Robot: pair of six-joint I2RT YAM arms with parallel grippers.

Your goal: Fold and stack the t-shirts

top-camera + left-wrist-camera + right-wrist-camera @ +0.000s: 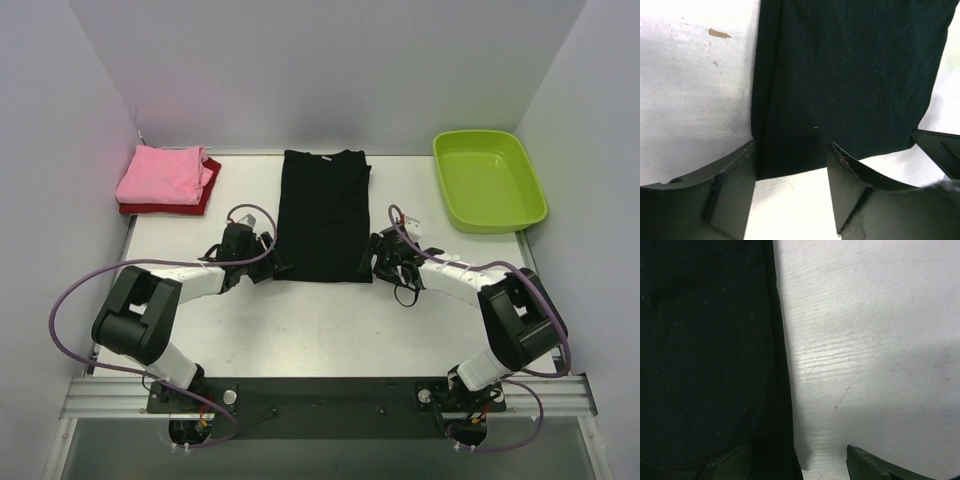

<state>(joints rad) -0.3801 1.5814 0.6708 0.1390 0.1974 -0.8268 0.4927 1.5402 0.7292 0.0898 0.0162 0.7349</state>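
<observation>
Both arms, left (150, 300) and right (510, 310), reach from the near rail over the table (330, 320). Black shirt (322, 215) lies flat at the table's middle as a long strip, collar toward the back wall. Tub (490, 180) sits at the far right corner. Pink shirt (162, 175) lies folded on the folded red shirt (170, 208) at the far left corner. Left gripper (272, 262) is at the black shirt's near left corner, its fingers (735, 185) apart with the hem corner between them. Right gripper (378, 258) is at the near right edge, its fingers (870, 465) apart and straddling that edge: one over cloth, one over bare table.
</observation>
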